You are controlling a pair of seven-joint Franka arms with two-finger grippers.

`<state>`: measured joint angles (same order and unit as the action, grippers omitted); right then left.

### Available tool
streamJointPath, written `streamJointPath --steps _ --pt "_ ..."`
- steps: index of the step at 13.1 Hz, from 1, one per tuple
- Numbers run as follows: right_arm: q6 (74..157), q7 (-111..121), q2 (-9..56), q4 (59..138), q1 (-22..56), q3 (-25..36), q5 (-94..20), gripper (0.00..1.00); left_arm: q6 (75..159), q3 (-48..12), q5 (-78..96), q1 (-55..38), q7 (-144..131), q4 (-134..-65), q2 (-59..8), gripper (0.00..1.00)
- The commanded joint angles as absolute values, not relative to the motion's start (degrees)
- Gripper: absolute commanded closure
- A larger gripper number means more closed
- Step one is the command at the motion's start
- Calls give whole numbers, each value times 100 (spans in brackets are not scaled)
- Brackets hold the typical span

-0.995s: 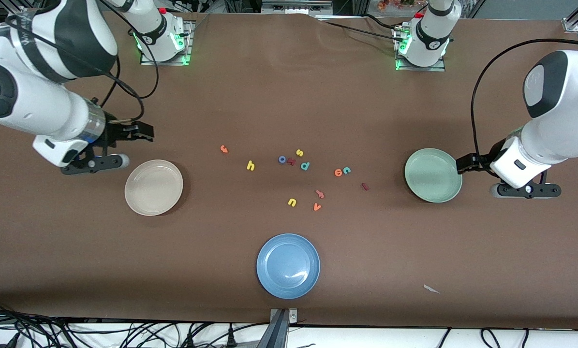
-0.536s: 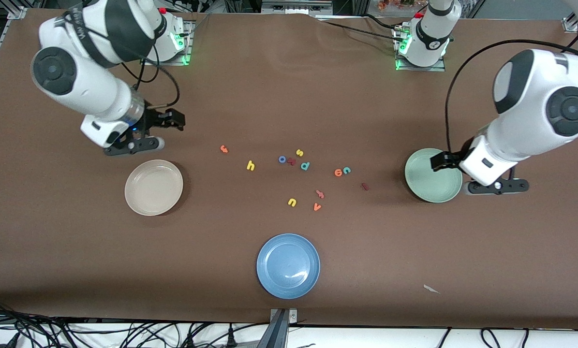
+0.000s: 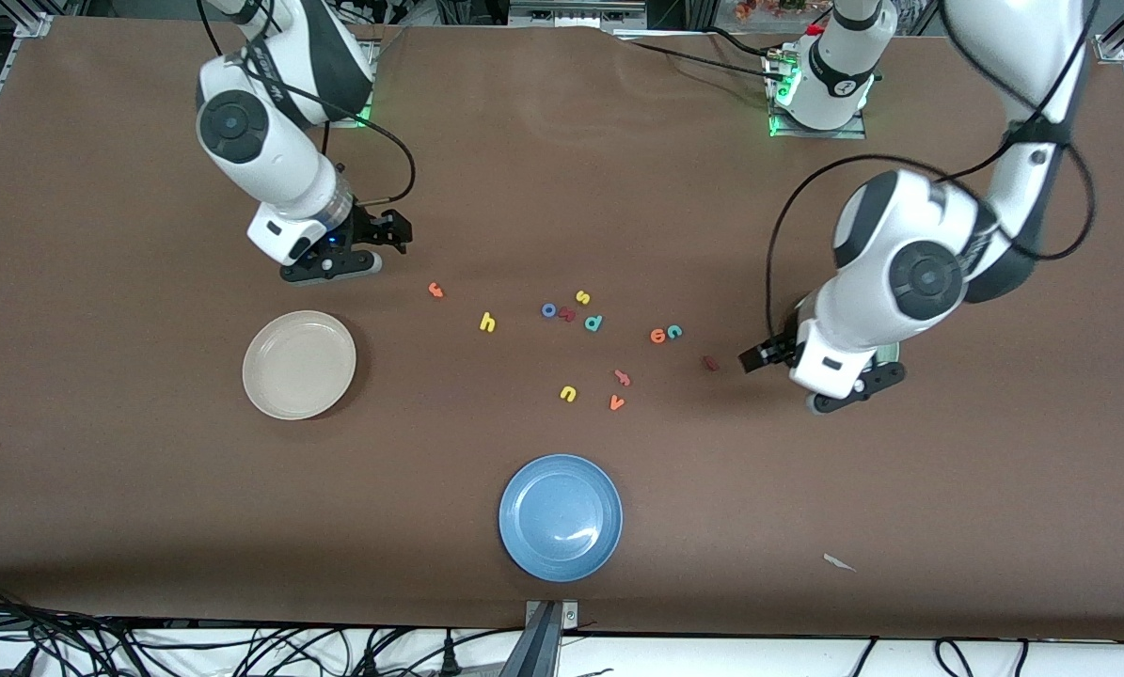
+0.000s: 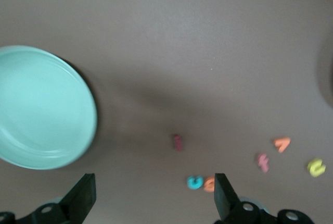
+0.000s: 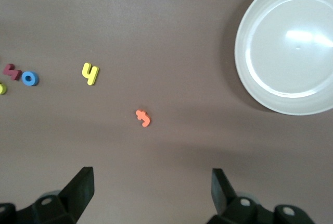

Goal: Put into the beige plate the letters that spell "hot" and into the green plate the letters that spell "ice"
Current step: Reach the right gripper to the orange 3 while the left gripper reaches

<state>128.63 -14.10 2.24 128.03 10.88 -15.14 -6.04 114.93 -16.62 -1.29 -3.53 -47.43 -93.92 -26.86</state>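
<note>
The loose letters lie mid-table: orange "t" (image 3: 435, 290), yellow "h" (image 3: 487, 322), blue "o" (image 3: 548, 310), orange "e" (image 3: 657, 336), teal "c" (image 3: 674, 331) and dark red "i" (image 3: 709, 363). The beige plate (image 3: 298, 364) sits toward the right arm's end. The green plate (image 4: 41, 107) is mostly hidden under the left arm in the front view. My left gripper (image 3: 754, 358) hangs open and empty over bare table between the green plate and the "i" (image 4: 178, 141). My right gripper (image 3: 387, 230) is open and empty over the table beside the "t" (image 5: 143, 118).
A blue plate (image 3: 560, 516) sits near the front edge. Other letters lie among the task's: yellow "s" (image 3: 582, 297), teal "p" (image 3: 593, 323), a chunky dark red one (image 3: 566, 315), yellow "u" (image 3: 568, 394), orange "v" (image 3: 617, 403).
Both arms swung in toward the letters. The left gripper crossed over the green plate to near the "i". The right gripper moved past the beige plate toward the "t". Both stayed open.
</note>
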Motion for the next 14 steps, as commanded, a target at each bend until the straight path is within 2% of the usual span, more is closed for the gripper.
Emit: streamJointPath --steps 1,4,7,10,14 --pt "13612 -1591 315 13332 1063 -1810 -686 0 11943 -1644 -53 -483 -5666 -9316 -3101 0" --pt "14183 -1565 903 13333 1072 -1942 -554 0 12601 -1626 -70 -597 -6624 -9334 -3619 0" --pt "14834 -1564 1492 13316 1072 -1942 -142 0 13060 -1635 -824 -729 -7494 -9422 -4024 1" --pt "15564 -1582 2003 13315 1230 -1942 324 1 13096 -1643 -1037 -791 -7498 -9509 -4157 11" --pt "15679 -1582 2223 13324 1248 -1942 570 4 13087 -1652 -984 -721 -6813 -9756 -4140 19"
